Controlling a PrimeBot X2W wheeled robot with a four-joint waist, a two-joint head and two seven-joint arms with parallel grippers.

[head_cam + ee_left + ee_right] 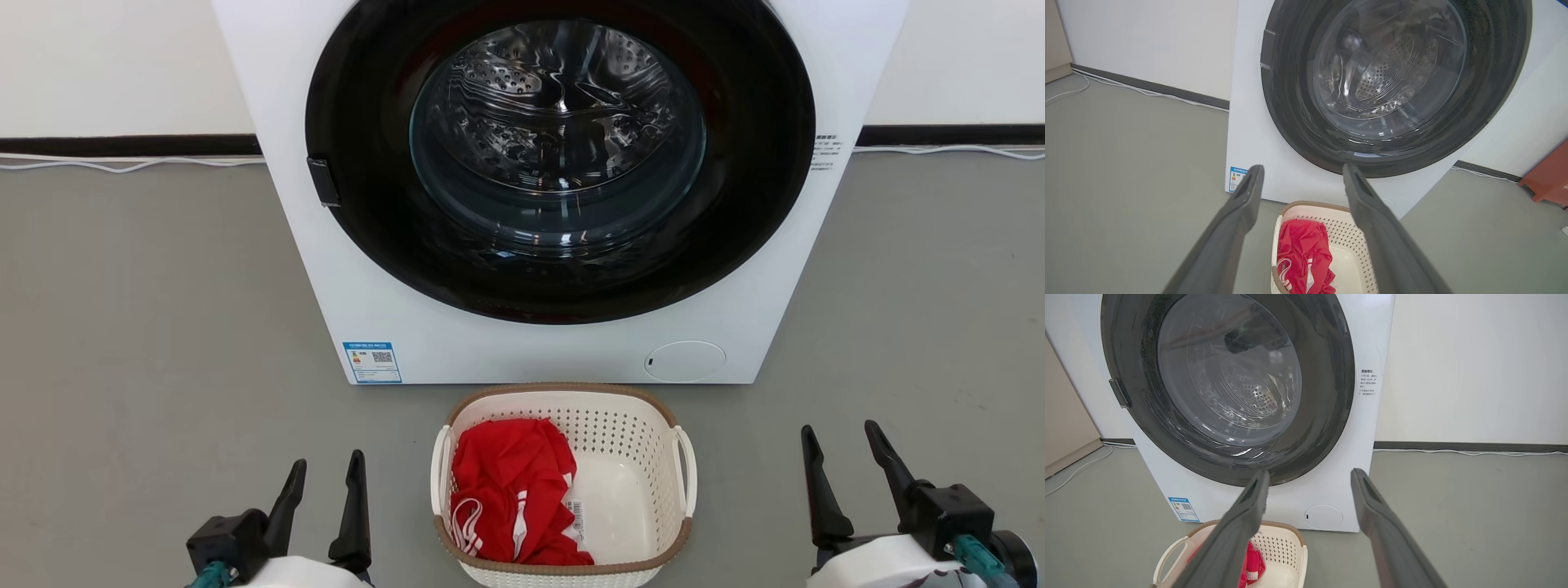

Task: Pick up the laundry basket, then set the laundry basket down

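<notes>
Jaws spread on both sides; laundry basket (pixel 620 433) sits between them, untouched.

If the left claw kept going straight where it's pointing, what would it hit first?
Most likely the washing machine: the open left gripper aims at its white front, near the lower edge of the dark door. The laundry basket sits below that line, so it would probably be missed, though depth is unclear.

Bare grey floor (pixel 163 367) flanks the laundry basket (pixel 620 429), so my left end effector (pixel 328 459) and right end effector (pixel 838 427) can each reach its side handles (pixel 684 469) unhindered. Behind it the washing machine (pixel 522 351) stands close, perhaps touching the rim.
</notes>
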